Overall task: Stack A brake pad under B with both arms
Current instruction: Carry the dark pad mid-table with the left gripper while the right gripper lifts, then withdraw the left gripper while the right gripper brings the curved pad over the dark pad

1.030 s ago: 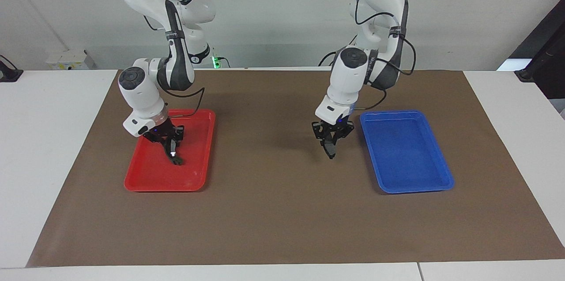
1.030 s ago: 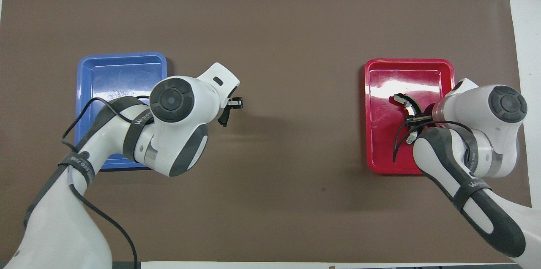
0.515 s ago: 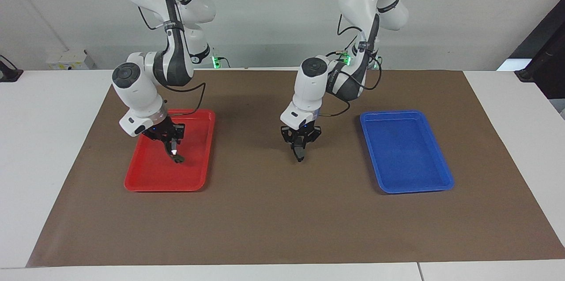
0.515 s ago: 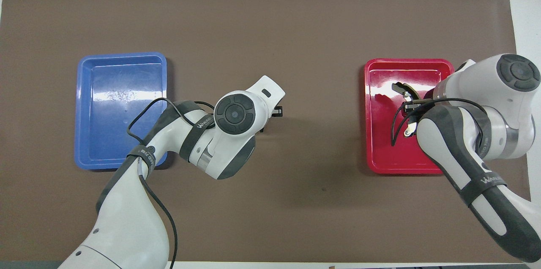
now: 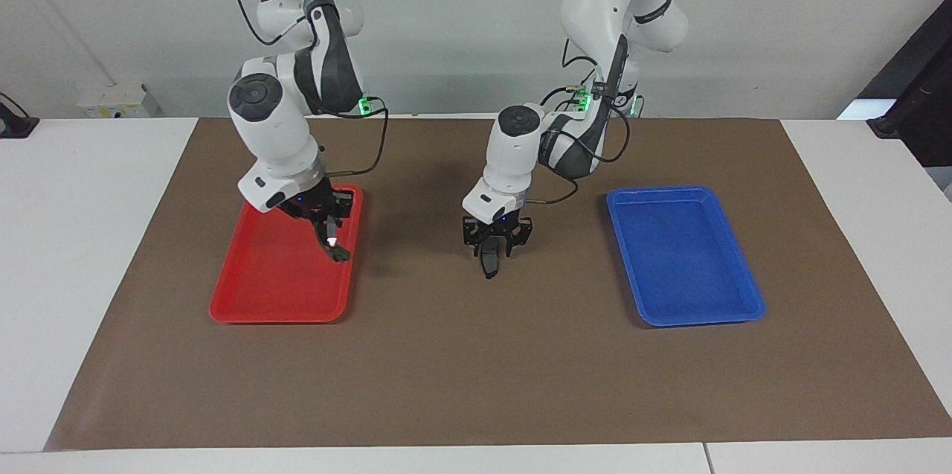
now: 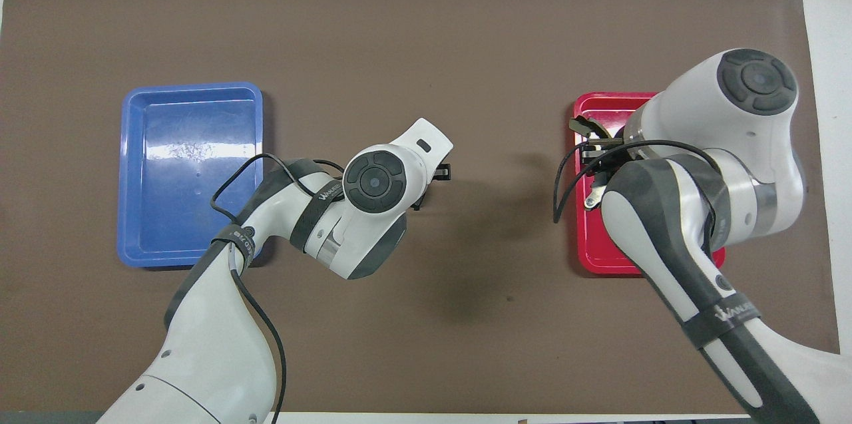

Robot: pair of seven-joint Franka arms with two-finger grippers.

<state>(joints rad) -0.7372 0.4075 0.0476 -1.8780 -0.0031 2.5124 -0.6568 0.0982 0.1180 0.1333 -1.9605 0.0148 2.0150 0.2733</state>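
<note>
Two arms are out over the brown mat [image 5: 476, 385] that covers the middle of the white tabletop [image 5: 74, 251].

The right pincer [image 5: 328, 230] is clenched on B [image 5: 339, 253]. B hangs slantwise below the pincer, with a bright glint on its face and its dark lower end pointing down. It is in the air over the red tray [image 5: 253, 295], above the tray's edge that faces the middle of the mat. In the overhead view the right pincer [image 6: 594, 150] and B [image 6: 586, 125] show at that same edge of the tray [image 6: 599, 257], and the arm covers much of the tray.

The left pincer [image 5: 491, 242] is over bare mat between the two trays, about midway. Pad A [image 5: 489, 264] stands on end beneath it, dark grey, with its upper part between the pincer's links and its lower tip close to the mat. Whether that tip touches the mat cannot be told. Whether the left pincer is grasping pad A or has released it cannot be told either. From overhead the wrist hides pad A, and only a black corner of the left pincer [image 6: 441, 172] shows past it.

The blue tray [image 5: 684, 258] lies toward the left arm's end of the mat with nothing in it. It is well apart from pad A.
</note>
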